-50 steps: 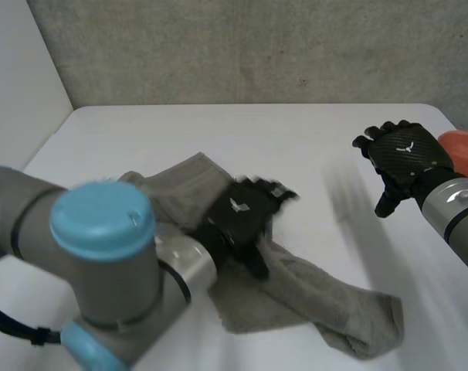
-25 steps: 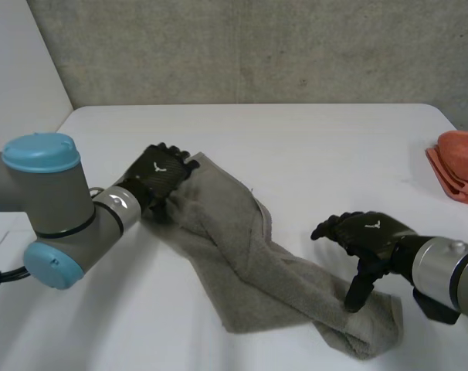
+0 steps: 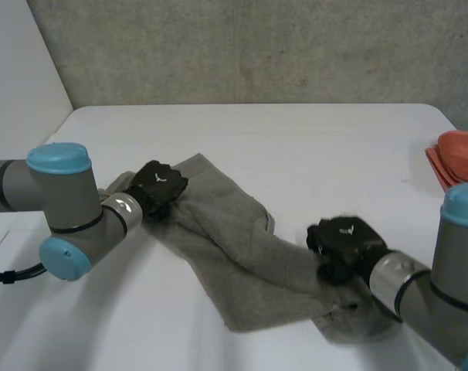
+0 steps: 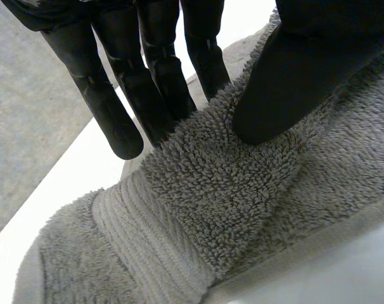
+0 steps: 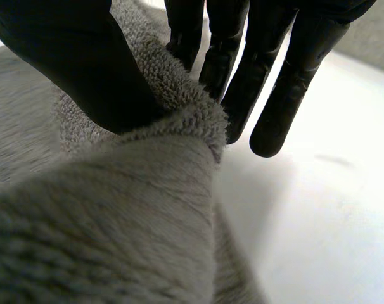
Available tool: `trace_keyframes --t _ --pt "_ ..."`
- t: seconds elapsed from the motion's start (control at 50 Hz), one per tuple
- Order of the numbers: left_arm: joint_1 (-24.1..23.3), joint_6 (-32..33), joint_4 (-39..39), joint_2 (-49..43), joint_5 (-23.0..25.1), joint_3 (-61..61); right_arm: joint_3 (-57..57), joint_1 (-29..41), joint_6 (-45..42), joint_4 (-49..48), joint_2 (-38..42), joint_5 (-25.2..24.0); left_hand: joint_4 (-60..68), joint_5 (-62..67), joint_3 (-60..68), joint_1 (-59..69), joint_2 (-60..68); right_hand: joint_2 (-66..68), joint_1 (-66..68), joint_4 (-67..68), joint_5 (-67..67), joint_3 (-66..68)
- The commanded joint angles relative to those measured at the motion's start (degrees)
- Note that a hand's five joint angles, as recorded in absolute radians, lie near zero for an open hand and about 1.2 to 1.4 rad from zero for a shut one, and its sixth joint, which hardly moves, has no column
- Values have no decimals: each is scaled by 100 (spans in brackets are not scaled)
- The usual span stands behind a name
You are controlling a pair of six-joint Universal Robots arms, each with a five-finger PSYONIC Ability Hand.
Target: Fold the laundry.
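Observation:
A grey towel (image 3: 234, 247) lies crumpled in a diagonal strip across the white table (image 3: 296, 147). My left hand (image 3: 158, 185) is at its far left corner. In the left wrist view the towel (image 4: 243, 209) is pinched between the thumb (image 4: 293, 76) and the fingers (image 4: 147, 82). My right hand (image 3: 344, 243) is at the towel's near right end. In the right wrist view a fold of the towel (image 5: 116, 209) is squeezed between the thumb (image 5: 71, 57) and the fingers (image 5: 255, 69).
An orange cloth (image 3: 459, 158) lies at the table's right edge. A grey wall (image 3: 257, 46) runs behind the table. The table's left edge lies just beyond my left arm (image 3: 60, 201).
Both hands have closed on the towel. The left hand moved left to the far left corner. The right hand came down from above the table onto the near right end.

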Motion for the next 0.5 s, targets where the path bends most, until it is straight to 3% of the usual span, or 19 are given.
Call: trace_keyframes --t 0.02,0.12,0.24,0.36,0.5 --pt "-82 -50 391 188 -790 563 -1294 -11 -458 -56 160 118 1147 1432 1226 1832 1183 1325 2438 1215 1416 1236" --pt "-187 -312 1907 785 -1457 775 -2786 50 -775 -503 178 758 1147 1432 1226 1832 1183 1325 2438 1215 1416 1236" --pt "-380 -647 2993 1629 -2057 267 -3361 358 -767 -1708 143 847 1147 1432 1226 1832 1183 1325 2438 1215 1416 1236" --pt "-845 -674 2608 2596 -2083 -937 -3326 437 -819 -1412 116 716 1147 1432 1226 1832 1183 1325 2438 1215 1416 1236" --pt "-1277 -718 1255 3081 -2241 -2607 -3089 446 -951 310 160 470 1147 1432 1226 1832 1183 1325 2438 1215 1416 1236"
